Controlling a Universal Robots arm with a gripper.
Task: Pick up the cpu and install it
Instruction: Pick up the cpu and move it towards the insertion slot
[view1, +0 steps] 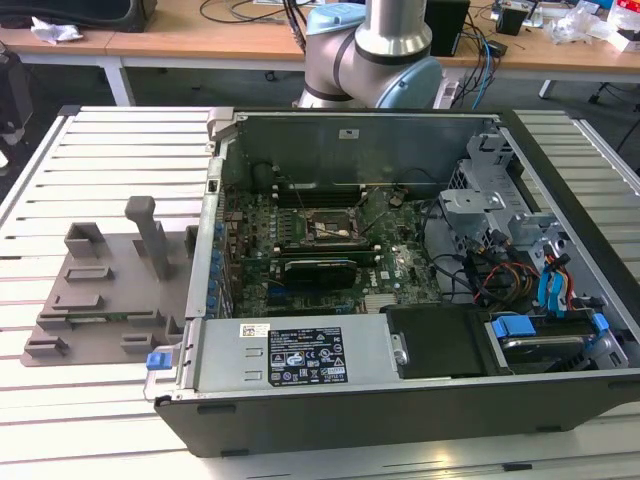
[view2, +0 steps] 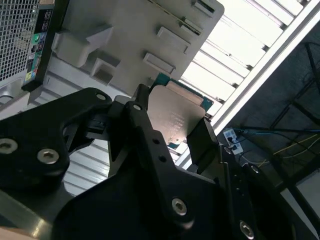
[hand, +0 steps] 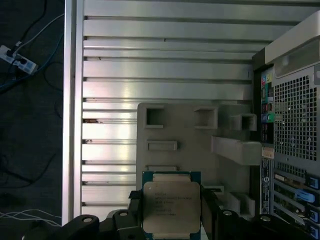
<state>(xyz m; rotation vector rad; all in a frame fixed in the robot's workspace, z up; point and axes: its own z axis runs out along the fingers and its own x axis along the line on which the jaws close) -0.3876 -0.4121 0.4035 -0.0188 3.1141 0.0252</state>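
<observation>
The cpu is a flat square chip with a silver-grey top and a thin green rim. My gripper is shut on it, one black finger on each of two opposite edges. In the second wrist view the cpu sits between the same black fingers, high above the grey plastic tray. The tray lies directly below the chip, on the slatted metal table. The open computer case stands beside the tray. Inside it, the motherboard's black socket with a metal frame lies uncovered.
The case's rear grille is next to the tray. The tray carries upright posts and several recesses. The table's edge drops to a dark floor with cables. The arm's base stands behind the case, with wooden desks further back.
</observation>
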